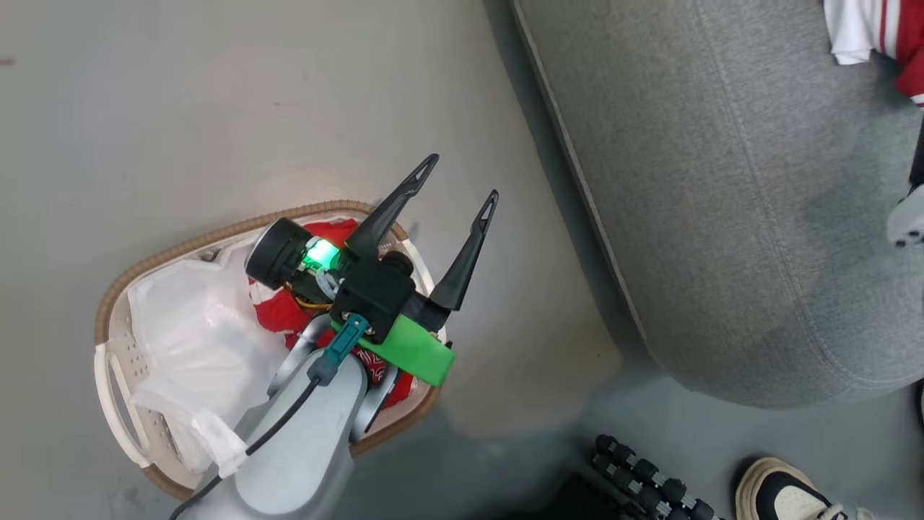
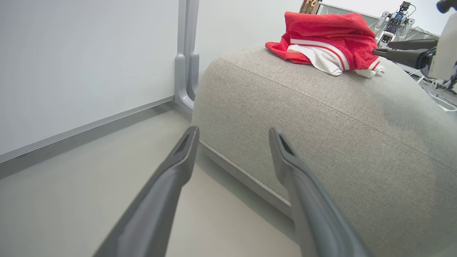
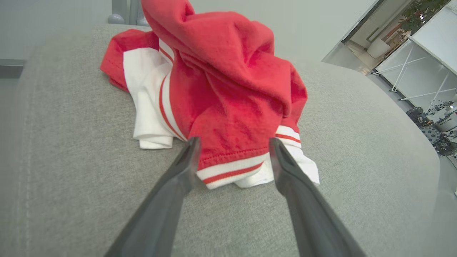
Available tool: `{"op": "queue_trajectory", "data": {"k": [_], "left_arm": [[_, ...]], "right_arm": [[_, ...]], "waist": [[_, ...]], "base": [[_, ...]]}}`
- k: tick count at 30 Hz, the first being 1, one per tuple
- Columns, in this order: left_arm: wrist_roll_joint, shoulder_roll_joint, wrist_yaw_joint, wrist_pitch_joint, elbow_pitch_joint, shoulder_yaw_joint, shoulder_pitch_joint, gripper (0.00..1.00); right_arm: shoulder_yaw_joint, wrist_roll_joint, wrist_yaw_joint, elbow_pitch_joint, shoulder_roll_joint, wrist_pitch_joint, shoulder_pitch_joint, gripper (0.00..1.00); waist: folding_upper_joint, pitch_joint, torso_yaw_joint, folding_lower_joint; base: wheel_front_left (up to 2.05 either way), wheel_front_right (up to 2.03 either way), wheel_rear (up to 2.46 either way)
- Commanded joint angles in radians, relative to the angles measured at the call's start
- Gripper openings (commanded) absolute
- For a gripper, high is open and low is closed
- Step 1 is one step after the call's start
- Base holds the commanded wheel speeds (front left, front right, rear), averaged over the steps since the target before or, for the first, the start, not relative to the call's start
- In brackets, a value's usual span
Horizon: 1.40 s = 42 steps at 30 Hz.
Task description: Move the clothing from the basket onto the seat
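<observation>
"Head view first: where's the left claw [image 1: 462, 177]?"
"Above the basket [image 1: 216, 235], fingers spread, holding nothing. Red clothing [image 1: 278, 314] lies inside, beside the white liner [image 1: 195, 325]. That basket stands on the floor [image 1: 144, 108] near the seat [image 1: 722, 217]."
"And the right claw [image 3: 234, 141]?"
"Right wrist view shows it spread too, tips either side of a red garment [image 3: 232, 89] with white trim, heaped on the seat."

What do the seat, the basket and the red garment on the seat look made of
Seat: matte grey woven upholstery fabric, with visible weave and stitched seam. Basket: apparently smooth white plastic, perforated; brown rim looks woven, material unclear. Red garment: soft matte knit cloth, slightly fuzzy, folding loosely, with stitched hem.
</observation>
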Motion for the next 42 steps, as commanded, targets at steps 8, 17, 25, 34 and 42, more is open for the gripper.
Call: {"op": "queue_trajectory", "data": {"k": [8,17,25,34,42], "left_arm": [[-0.008,-0.012,0.004,0.001,-0.004,0.043,0.068,1.0],[-0.018,-0.03,0.016,0.001,-0.021,0.113,0.138,1.0],[-0.028,-0.037,0.032,0.001,-0.013,0.207,0.193,1.0],[-0.028,-0.043,0.059,0.001,0.005,0.371,0.276,1.0],[-0.008,-0.046,0.06,0.001,0.02,0.454,0.376,1.0]], "right_arm": [[0.06,0.042,-0.001,-0.212,0.023,-0.002,0.153,1.0],[0.145,0.125,-0.001,-0.354,0.065,-0.002,0.22,1.0],[0.239,0.122,-0.001,-0.354,0.091,-0.002,0.241,1.0],[0.291,0.124,-0.001,-0.317,0.118,-0.002,0.303,1.0],[0.279,0.141,-0.001,-0.296,0.148,-0.002,0.408,1.0]], "waist": [[-0.0001,-0.118,0.025,-0.0001],[-0.0001,-0.21,0.109,-0.0001],[-0.0001,-0.309,0.204,-0.0001],[-0.0001,-0.415,0.288,-0.0001],[-0.0001,-0.508,0.335,-0.0001]], "base": [[0.0,0.0,0.0],[0.0,0.0,0.0],[0.0,0.0,0.0],[0.0,0.0,0.0],[0.0,0.0,0.0]]}}
